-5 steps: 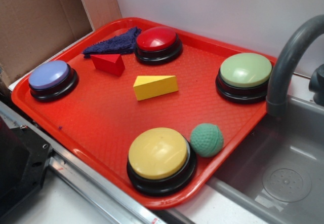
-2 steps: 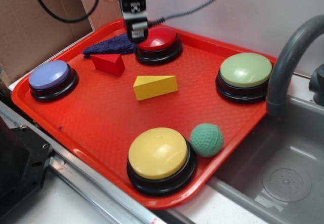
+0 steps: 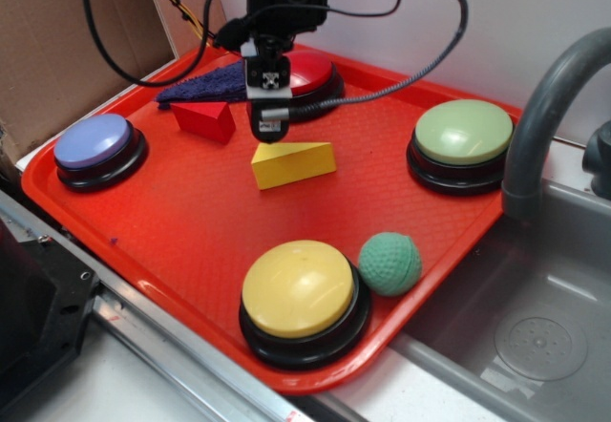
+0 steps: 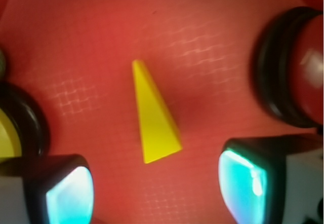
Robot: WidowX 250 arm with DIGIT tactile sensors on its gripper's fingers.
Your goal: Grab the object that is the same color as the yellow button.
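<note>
The object, a small yellow wedge block (image 3: 293, 164), lies flat in the middle of the red tray (image 3: 191, 236). My gripper (image 3: 268, 128) hangs just above and behind its left end, touching nothing. In the wrist view the wedge (image 4: 154, 120) points away from me, its wide end just ahead of my gripper (image 4: 157, 191). The two pale pads (image 4: 71, 196) stand wide apart with only bare tray between them, so the gripper is open. The yellow button (image 3: 299, 288), a big dome on a black base, sits at the tray's near edge.
A red wedge (image 3: 203, 119) and purple cloth (image 3: 205, 85) lie left of my gripper, with the red button (image 3: 310, 76) right behind it. A blue button (image 3: 93, 142), pale green button (image 3: 463, 133) and green ball (image 3: 389, 263) ring the tray. A sink with grey faucet (image 3: 539, 116) is at the right.
The arm, absent a second ago, came in over the red button and has moved forward and down to hang over the yellow wedge. No object has shifted.
</note>
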